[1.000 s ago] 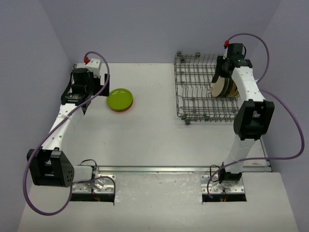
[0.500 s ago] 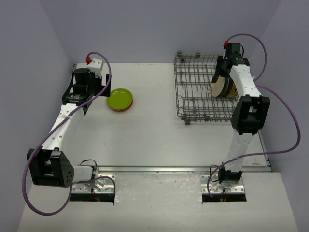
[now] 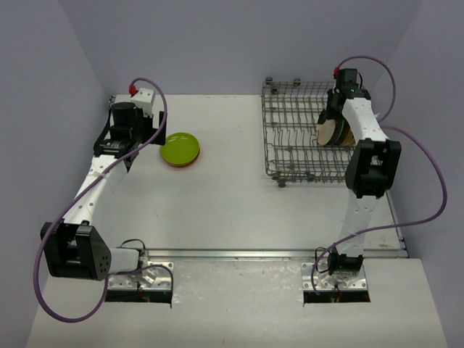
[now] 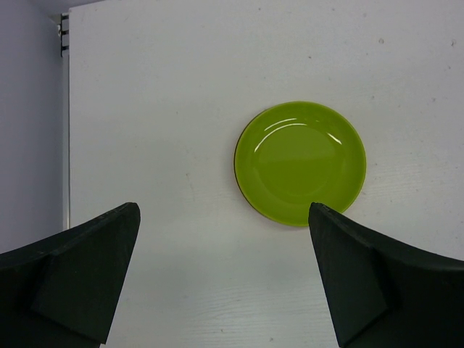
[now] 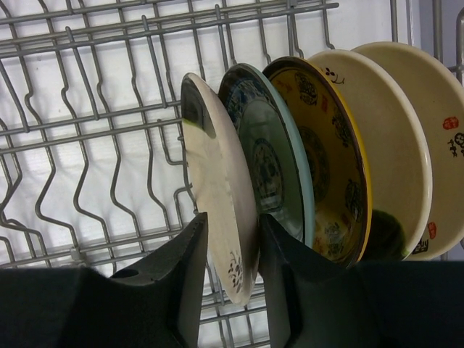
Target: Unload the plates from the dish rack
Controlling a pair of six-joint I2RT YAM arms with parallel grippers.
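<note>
Since the cream round plate [image 5: 221, 181] stands on edge in the grey wire dish rack [image 3: 293, 138], the right gripper [image 5: 232, 219] straddles its rim, though I cannot tell whether it pinches yet; the left gripper [image 4: 223, 208] gapes wide over the white desk [image 4: 145, 109].

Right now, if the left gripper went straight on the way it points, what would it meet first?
The left gripper would most likely meet the bare table, just short of the lime green plate lying ahead. Depth is unclear, so the plate's rim is possible.
</note>
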